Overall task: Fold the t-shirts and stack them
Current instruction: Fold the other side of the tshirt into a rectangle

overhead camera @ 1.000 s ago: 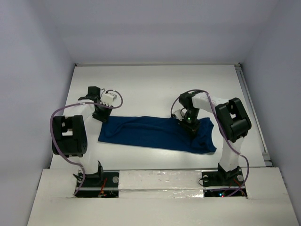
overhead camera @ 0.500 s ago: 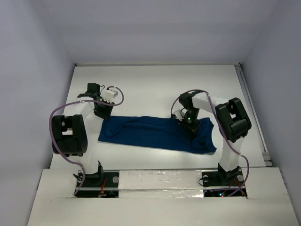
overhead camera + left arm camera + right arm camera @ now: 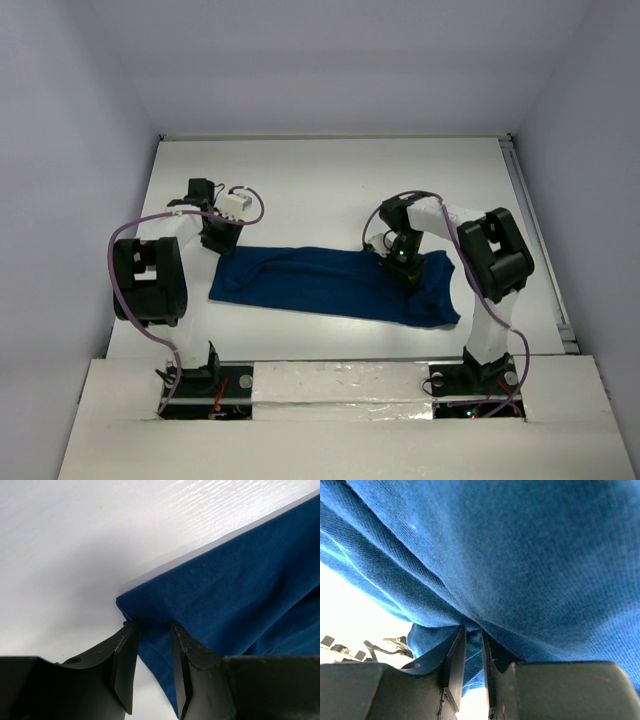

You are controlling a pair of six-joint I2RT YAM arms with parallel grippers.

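The dark blue t-shirt (image 3: 330,283) lies on the white table as a long folded band running left to right, plain side up; no print shows. My left gripper (image 3: 222,240) is at the band's far left corner. In the left wrist view its jaws (image 3: 152,626) stand slightly apart, astride the corner of the t-shirt (image 3: 225,590), which rests flat on the table. My right gripper (image 3: 402,262) is on the right part of the band. In the right wrist view it (image 3: 473,630) is slightly open at a fold of the t-shirt (image 3: 520,555).
The white table (image 3: 330,180) reaches back to the wall behind the shirt. A metal rail (image 3: 535,230) runs along the table's right edge. Both arm bases (image 3: 330,385) stand at the near edge, with purple cables looping by each arm.
My left wrist has shifted slightly back and to the right at the shirt's left corner. The shirt and the right arm have not visibly moved.
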